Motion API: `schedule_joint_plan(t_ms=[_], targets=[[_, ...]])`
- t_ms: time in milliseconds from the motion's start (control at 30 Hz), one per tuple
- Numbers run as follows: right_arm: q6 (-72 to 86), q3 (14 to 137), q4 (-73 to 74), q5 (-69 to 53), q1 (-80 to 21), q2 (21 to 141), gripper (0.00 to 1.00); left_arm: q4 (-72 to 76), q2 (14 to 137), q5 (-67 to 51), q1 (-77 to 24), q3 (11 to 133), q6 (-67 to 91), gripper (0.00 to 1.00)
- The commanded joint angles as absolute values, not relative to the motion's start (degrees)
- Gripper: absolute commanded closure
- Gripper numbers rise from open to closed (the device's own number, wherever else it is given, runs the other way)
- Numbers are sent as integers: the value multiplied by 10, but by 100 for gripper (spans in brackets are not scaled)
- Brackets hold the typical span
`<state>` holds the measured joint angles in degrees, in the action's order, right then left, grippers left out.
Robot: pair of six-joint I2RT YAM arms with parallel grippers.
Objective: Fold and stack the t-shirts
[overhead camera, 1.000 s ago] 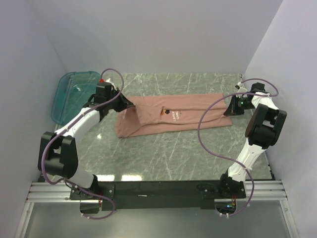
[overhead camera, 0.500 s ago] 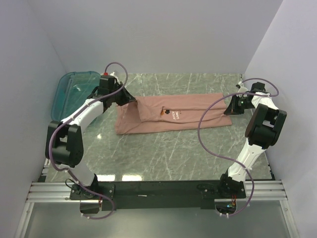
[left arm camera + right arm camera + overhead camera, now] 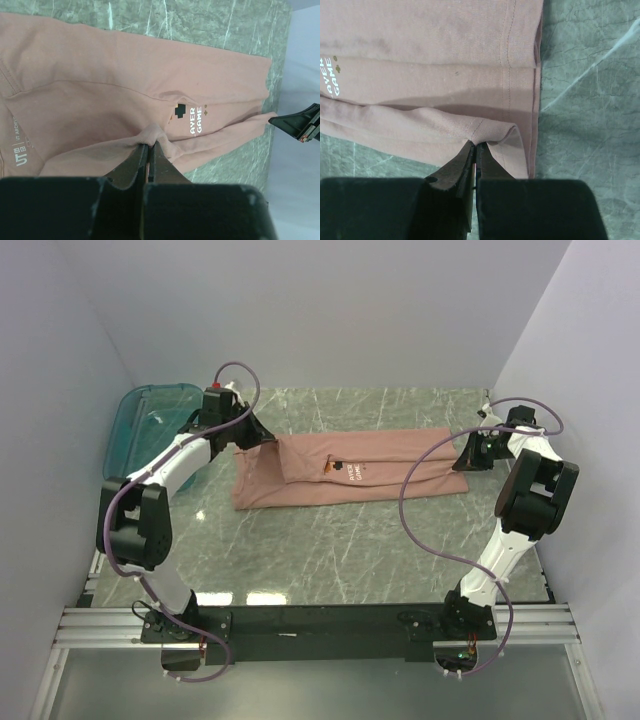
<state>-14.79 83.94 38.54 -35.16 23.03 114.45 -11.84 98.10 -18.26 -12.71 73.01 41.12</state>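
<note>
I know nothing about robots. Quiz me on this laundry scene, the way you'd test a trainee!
1. True or false: the left claw and the right claw each pinch the pink t-shirt.
2. Which claw is nearer the teal bin: A left, B right?
3. Fill in: the shirt's white lettering ends in the word ____.
Key: 1 true; 2 A; 3 GAME.

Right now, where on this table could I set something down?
Widest bare patch: the near strip of the green marble table, between the salmon-pink cotton t-shirt and the black base rail. A narrower strip lies behind the shirt. Crowded: both shirt ends, where the left gripper and right gripper pinch it.
</note>
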Motion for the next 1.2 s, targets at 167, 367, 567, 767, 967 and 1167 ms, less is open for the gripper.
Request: schedule_joint_plan(t_ms=[167,367,567,767,967,1167], targets=[[-134,853,375,-366,231,1142,87,-92,990,-209,-124,751,399,99],[-110,891,388,-411,232,1154,59,-87,997,-211,-123,748,395,100],[-110,883,368,-402,236,1124,51,-87,1001,-216,-121,751,394,100],[-164,858,378,-416,243,1095,51,-86,998,-221,-119,751,390,100],[-180,841,386,-434,243,1089,50,-84,999,-223,-117,747,391,100],[-185,831,388,-436,243,1087,50,-83,1000,-228,-117,747,391,99]])
